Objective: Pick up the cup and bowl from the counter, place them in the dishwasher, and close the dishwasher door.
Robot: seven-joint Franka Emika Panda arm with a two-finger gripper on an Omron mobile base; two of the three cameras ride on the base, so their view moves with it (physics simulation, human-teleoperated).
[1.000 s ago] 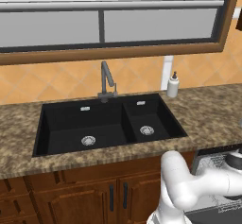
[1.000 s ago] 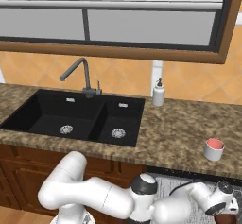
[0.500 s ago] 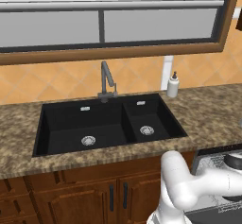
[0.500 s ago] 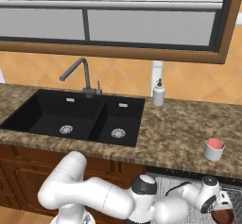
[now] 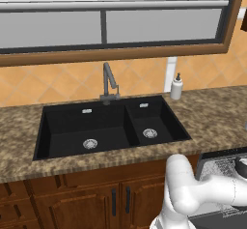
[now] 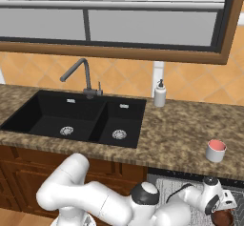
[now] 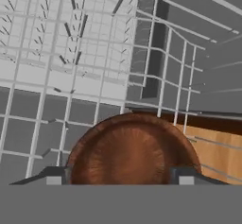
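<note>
The tool point(image 7: 121, 179) is seen low over the dishwasher's wire rack point(image 7: 71, 53), jaws spread beside the brown bowl point(image 7: 132, 150) and apparently released from it, while the cup point(image 6: 216, 150) is left up on the table point(image 6: 181, 134), above the tool and behind it.

The rendered scene is being lit evenly and brightly, soft shadows are being cast, and slight blur is being shown throughout.

A brown bowl point(image 7: 133, 150) sits at lower centre between the gripper point(image 7: 118, 176) fingertips, on the pale wire rack point(image 7: 71, 62) of the dishwasher.
</note>
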